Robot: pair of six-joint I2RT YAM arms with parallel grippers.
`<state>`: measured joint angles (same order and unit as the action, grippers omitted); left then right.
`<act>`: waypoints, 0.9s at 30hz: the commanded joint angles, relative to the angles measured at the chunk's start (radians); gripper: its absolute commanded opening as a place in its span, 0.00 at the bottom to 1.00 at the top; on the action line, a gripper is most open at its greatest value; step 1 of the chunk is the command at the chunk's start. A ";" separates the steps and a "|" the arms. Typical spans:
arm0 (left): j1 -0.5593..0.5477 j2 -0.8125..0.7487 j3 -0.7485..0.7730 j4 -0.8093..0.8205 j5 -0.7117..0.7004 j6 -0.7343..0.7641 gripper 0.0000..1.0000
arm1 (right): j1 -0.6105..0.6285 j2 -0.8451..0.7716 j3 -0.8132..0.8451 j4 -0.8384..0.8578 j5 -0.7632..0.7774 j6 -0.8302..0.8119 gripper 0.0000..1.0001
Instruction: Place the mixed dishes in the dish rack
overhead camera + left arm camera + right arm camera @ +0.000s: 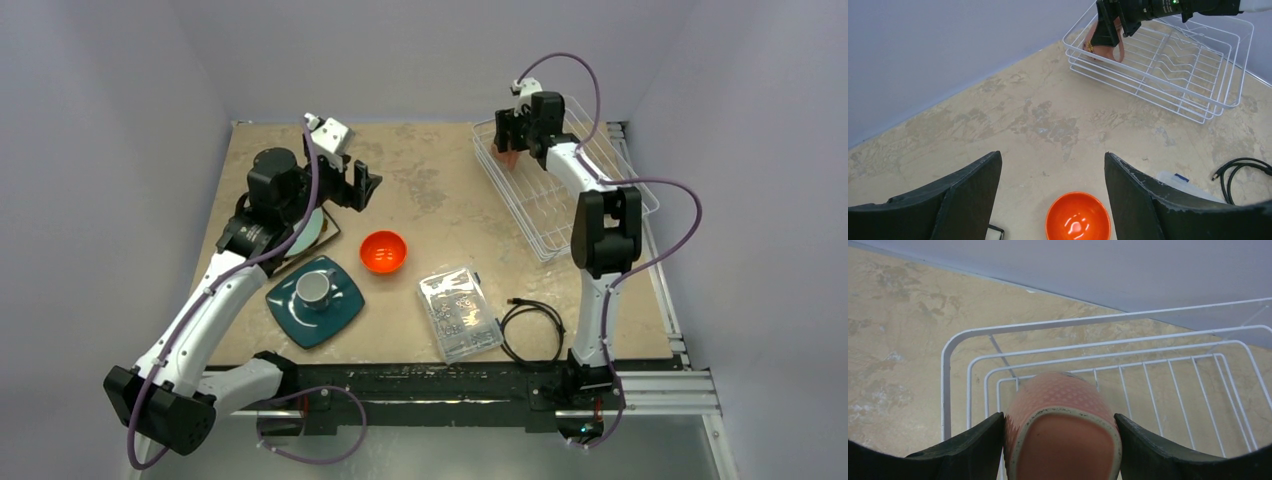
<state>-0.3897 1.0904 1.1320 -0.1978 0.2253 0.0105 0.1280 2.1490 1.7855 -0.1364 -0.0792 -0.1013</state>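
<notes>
one pink cup [1063, 405], clenched between the right gripper's [1060, 445] jaws, hangs at the dish rack's [1048, 324] far corner. let go too high, it could tip across the thin wires. the left gripper [1053, 172] gapes empty, well clear of the rack.

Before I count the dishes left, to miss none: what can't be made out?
Top view: pale green round plate, mostly under the left arm.
Right wrist view: pink dotted cup, near end cut by the bottom edge; touching the white wire rack or not, unclear.
Left wrist view: clear plastic box, behind a finger.
</notes>
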 commanded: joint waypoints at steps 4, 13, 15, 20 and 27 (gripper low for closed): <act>0.038 0.000 0.046 0.038 0.044 -0.046 0.73 | 0.000 0.020 0.065 0.103 -0.082 0.031 0.00; 0.069 0.028 0.061 0.051 0.114 -0.102 0.69 | 0.002 0.058 0.078 0.091 -0.089 0.045 0.04; 0.080 0.035 0.064 0.048 0.115 -0.111 0.69 | 0.002 0.059 0.076 0.101 -0.108 0.042 0.13; 0.099 0.049 0.070 0.056 0.146 -0.137 0.68 | 0.002 0.067 0.100 0.084 -0.081 0.072 0.32; 0.114 0.062 0.079 0.046 0.156 -0.147 0.66 | 0.002 0.013 0.110 0.025 0.019 0.109 0.99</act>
<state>-0.2871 1.1492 1.1572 -0.1883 0.3496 -0.1184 0.1291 2.2333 1.8568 -0.1154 -0.1352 -0.0391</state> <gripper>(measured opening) 0.666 0.984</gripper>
